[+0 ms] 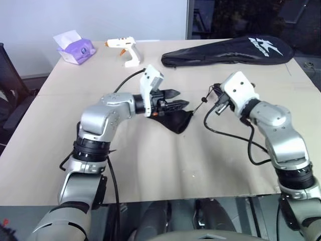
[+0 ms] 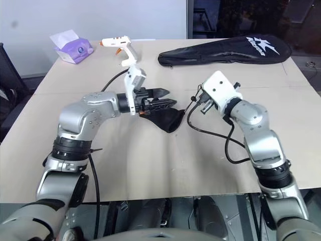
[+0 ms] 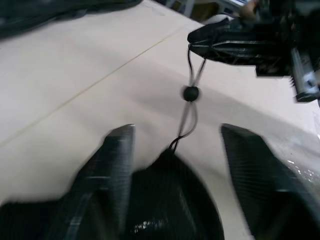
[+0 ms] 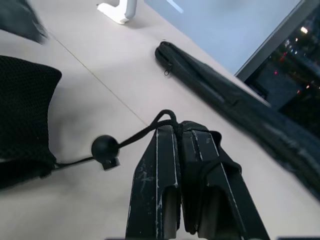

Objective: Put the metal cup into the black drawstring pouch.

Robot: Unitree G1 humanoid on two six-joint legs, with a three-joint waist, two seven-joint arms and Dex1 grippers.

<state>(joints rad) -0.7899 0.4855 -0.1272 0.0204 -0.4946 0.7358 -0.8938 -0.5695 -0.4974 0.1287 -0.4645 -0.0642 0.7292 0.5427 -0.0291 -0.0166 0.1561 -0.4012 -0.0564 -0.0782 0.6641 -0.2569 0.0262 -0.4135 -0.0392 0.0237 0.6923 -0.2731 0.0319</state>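
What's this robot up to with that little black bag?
It's closing up a black drawstring pouch that lies on the table. The right gripper has its jaws shut on the pouch's cord and holds it away from the pouch, the round toggle sitting on the cord between them. The left gripper sits at the pouch with its jaws open on either side of it. A glint of metal shows inside the pouch's mouth, probably the metal cup.

The black drawstring pouch (image 4: pixel 22 107) is matt mesh-like cloth with a thin cord — its toggle (image 4: pixel 105 147) smooth. The table (image 1: pixel 165 165) looks like matt pale wood; the racket bag (image 1: pixel 228 52) is dull fabric.
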